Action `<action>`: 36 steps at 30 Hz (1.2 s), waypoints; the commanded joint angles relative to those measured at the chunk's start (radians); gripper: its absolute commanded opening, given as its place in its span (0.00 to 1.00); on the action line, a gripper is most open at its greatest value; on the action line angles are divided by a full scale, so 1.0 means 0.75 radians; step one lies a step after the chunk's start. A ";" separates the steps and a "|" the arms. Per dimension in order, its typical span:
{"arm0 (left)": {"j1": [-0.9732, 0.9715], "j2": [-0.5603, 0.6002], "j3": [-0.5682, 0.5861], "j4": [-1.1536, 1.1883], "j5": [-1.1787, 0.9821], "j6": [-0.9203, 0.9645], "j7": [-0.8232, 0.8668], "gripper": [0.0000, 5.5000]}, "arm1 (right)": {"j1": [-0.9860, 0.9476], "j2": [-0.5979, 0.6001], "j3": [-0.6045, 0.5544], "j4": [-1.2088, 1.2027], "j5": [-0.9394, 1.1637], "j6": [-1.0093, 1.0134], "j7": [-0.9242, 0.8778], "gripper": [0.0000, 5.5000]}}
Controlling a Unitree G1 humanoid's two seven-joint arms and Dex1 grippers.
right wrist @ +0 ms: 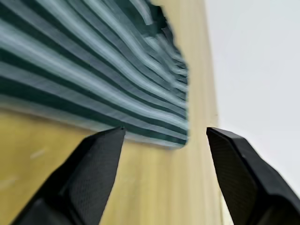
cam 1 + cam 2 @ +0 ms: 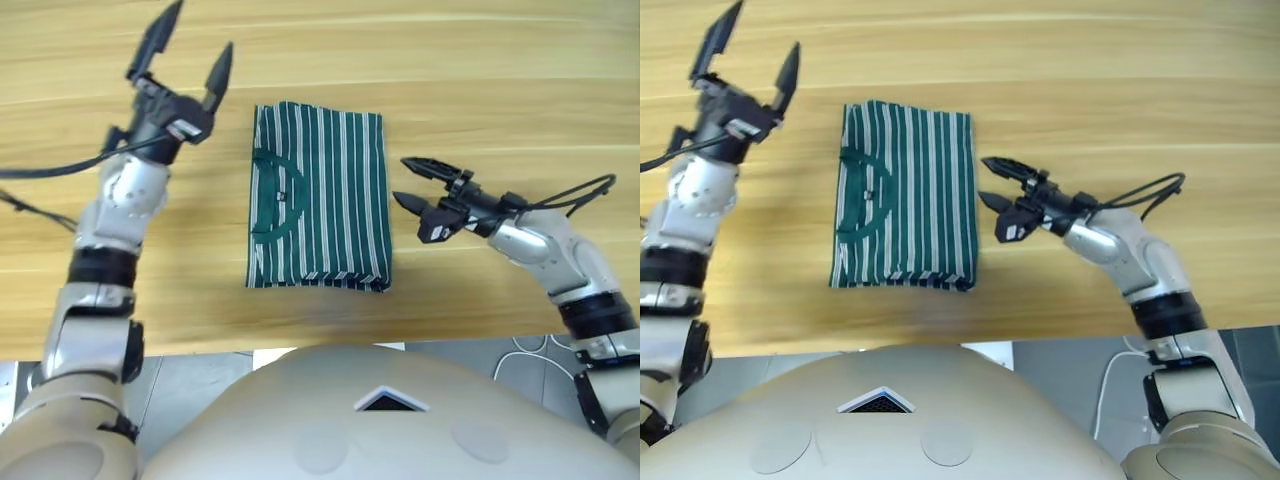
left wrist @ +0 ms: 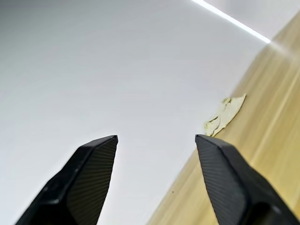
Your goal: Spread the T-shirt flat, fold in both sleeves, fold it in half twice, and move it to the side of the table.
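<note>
Firstly, we list the counter (image 2: pixel 480 80): pale wood with the grain running side to side, taking up most of both eye views.

Next, the T-shirt (image 2: pixel 320 195): dark green with thin white stripes, folded into a neat upright rectangle. It lies flat near the middle of the counter, between the two arms. We see the round neckline along its left edge, and layered hems stacked at its near edge. In the right wrist view the T-shirt (image 1: pixel 93 70) shows as a striped edge resting on the wood.

Then, the left end effector (image 2: pixel 204 24): held near the shirt's far left corner and apart from it. Its two dark fingers are spread wide and point toward the far side of the counter, with nothing between them. The left wrist view shows those fingers (image 3: pixel 93 173) against a white wall and the counter's far edge.

After that, the right end effector (image 2: pixel 400 179): it sits low, just beside the shirt's right edge, with a strip of bare wood between. Its fingers point at the cloth, parted and empty.

Smaller items: a black cable (image 2: pixel 570 195) looping off the right wrist, and a crumpled yellowish scrap (image 3: pixel 225 115) where the wood meets the wall.
</note>
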 commanded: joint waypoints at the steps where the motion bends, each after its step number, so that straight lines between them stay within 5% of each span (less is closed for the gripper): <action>1: 0.418 0.250 0.064 -0.305 -0.146 0.099 -0.295 0.56 | 0.151 -0.119 -0.039 -0.113 0.068 -0.013 0.081 0.59; 4: 0.739 0.439 0.078 -0.347 -0.127 0.111 -0.510 0.59 | 0.328 -0.243 -0.099 -0.228 0.127 0.035 0.178 0.59; 10: 0.844 0.471 0.000 -0.396 -0.063 0.193 -0.718 0.77 | 0.402 -0.258 -0.014 -0.393 0.235 0.054 0.347 0.59; 31: 0.375 0.326 -0.528 -0.141 0.090 0.065 -1.017 0.77 | 0.249 -0.150 0.098 -0.352 0.273 0.013 0.443 0.59; 36: 0.341 0.310 -0.558 -0.083 0.095 0.037 -0.995 0.63 | 0.261 -0.181 0.095 -0.376 0.316 0.018 0.490 0.59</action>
